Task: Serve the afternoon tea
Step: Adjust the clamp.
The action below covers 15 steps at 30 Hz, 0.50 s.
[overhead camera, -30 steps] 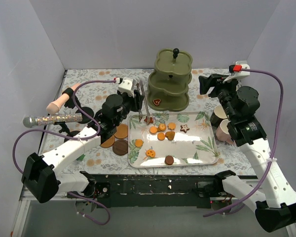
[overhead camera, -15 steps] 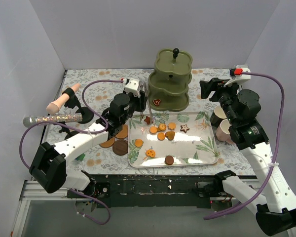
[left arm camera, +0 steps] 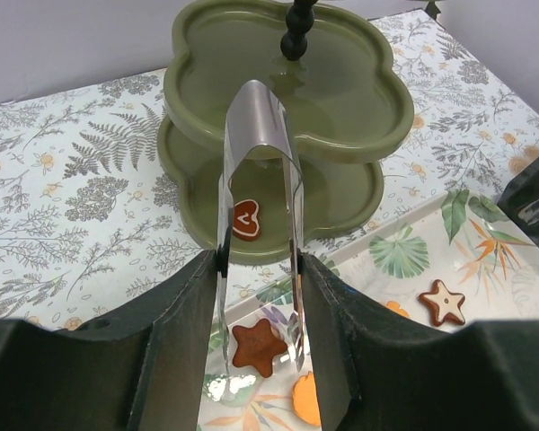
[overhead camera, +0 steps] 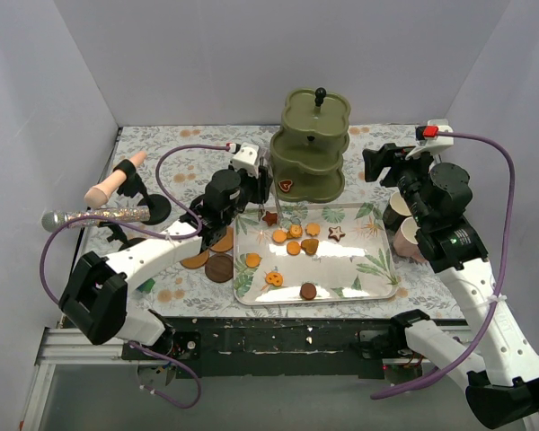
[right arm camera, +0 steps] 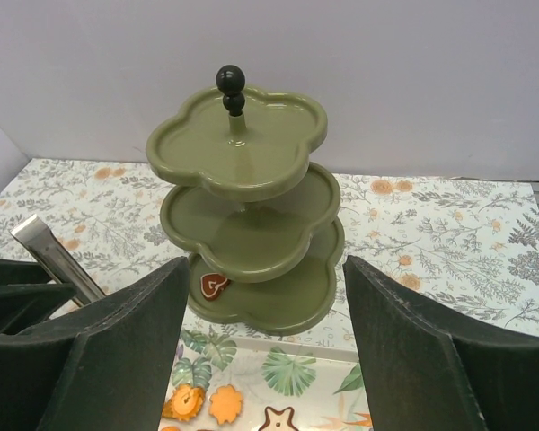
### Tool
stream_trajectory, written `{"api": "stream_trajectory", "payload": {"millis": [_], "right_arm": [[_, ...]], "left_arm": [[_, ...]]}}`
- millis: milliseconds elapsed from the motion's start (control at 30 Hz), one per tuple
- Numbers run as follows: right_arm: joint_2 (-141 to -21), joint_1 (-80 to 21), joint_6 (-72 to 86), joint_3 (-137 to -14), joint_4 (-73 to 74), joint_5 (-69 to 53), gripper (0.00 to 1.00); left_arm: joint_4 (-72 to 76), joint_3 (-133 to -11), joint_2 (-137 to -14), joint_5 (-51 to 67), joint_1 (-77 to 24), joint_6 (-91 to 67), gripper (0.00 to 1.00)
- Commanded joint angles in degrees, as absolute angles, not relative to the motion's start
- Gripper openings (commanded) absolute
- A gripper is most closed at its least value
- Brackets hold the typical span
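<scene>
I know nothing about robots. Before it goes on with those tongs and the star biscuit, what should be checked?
1. Hold on the metal tongs by the left gripper, jaws closed on them: ok.
2. Tong tips either side of the brown star biscuit: ok.
3. Biscuit actually pinched: cannot tell.
4. Room on the olive-green three-tier stand: ok, only one heart biscuit, on the bottom tier.
5. The right gripper apart from the stand, jaws open: ok.
6. The white mug on a brown round coaster: not ok, far apart.
</scene>
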<state>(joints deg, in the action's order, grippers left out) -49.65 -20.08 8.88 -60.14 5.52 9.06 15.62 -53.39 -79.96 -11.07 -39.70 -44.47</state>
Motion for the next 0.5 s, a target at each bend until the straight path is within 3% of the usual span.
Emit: {"api": "stream_trajectory", "payload": {"millis": [0, 300, 467], "right_arm": [[-49.57, -20.39, 9.32, -60.38, 3.60, 9.49, 0.78], [-49.75, -20.39, 9.40, -60.38, 3.60, 9.32, 0.78], [-49.48, -20.48, 9.32, -60.21, 3.60, 9.93, 0.78]], "left_arm": [[17.58, -55.98, -80.68, -10.20, -39.46, -43.33, 0.41], [17.40, -56.07, -82.44, -9.93, -39.46, -42.63, 0.42], [17.32, -56.60, -82.36, -9.76, -39.46, -42.63, 0.37]]}}
